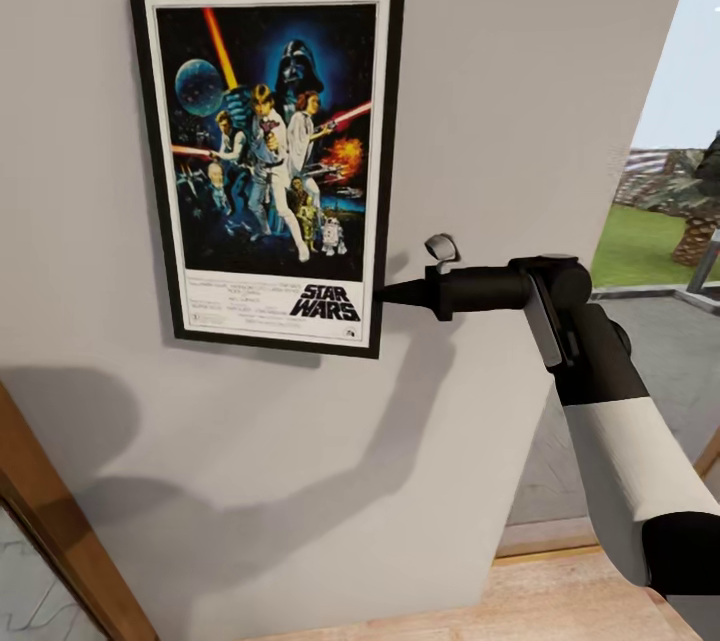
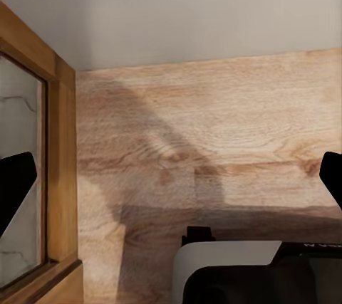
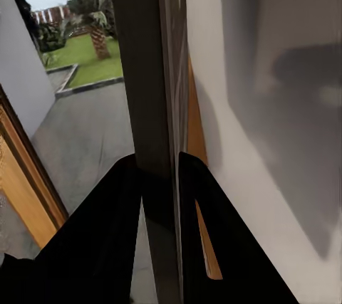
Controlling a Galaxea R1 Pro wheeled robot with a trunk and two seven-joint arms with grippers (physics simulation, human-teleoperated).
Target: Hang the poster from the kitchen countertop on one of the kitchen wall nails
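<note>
The poster (image 1: pixel 268 161) stands upright against the light-grey wall (image 1: pixel 520 71), with its black frame, white border and "STAR WARS" title facing me. My right gripper (image 1: pixel 385 294) reaches in from the right and is shut on the poster's right edge near its lower corner. In the right wrist view the frame's thin edge (image 3: pixel 146 105) runs between the two dark fingers (image 3: pixel 107 233), which press on it from both sides. A small grey wall nail is visible just right of the poster, above my right gripper. The kitchen countertop is out of view. My left gripper (image 2: pixel 174 176) hangs open over wooden floor.
A wooden door frame (image 1: pixel 50 521) slants across the lower left, close to my left arm. Wooden floor (image 1: pixel 560 601) meets the wall's base. To the right a tall opening (image 1: pixel 660 221) looks out on pavement, lawn and palms. My own body (image 2: pixel 228 268) sits below the left gripper.
</note>
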